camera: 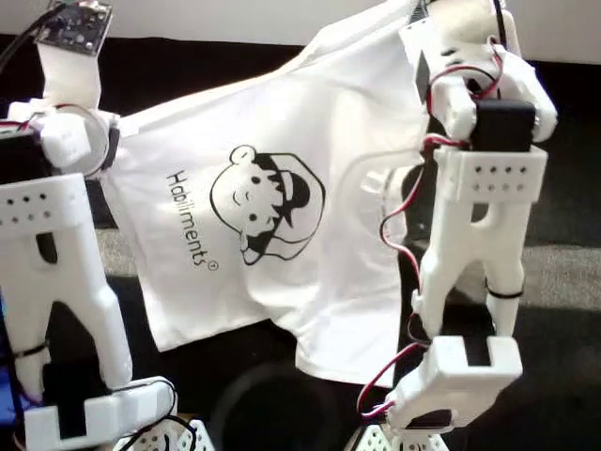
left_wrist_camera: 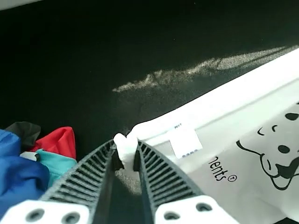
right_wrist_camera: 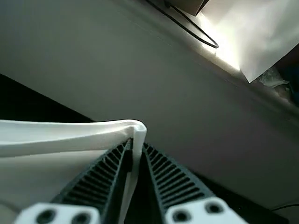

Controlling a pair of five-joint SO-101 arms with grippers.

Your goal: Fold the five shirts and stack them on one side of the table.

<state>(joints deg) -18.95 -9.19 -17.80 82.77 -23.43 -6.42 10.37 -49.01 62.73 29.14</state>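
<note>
1. White shirt (camera: 272, 235) hangs stretched btwn both arms, over the dark table (camera: 563, 178).
2. Left gripper (left_wrist_camera: 125, 148): fingers pinched tight on a shirt corner.
3. Right gripper (right_wrist_camera: 137, 145): fingers nipped on a doubled edge.
4. Looks light, limp, prob. slippery. It'll sag, so grip corners/seams w/ cloth bunched.
5. Coloured shirts (left_wrist_camera: 32, 158) heaped near the left arm.

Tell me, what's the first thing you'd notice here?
A big white shirt with a cartoon face hangs stretched above the dark table. The left hand pinches one edge and the right hand pinches another. A pile of blue, red and teal clothes lies on the table near the left hand.
</note>
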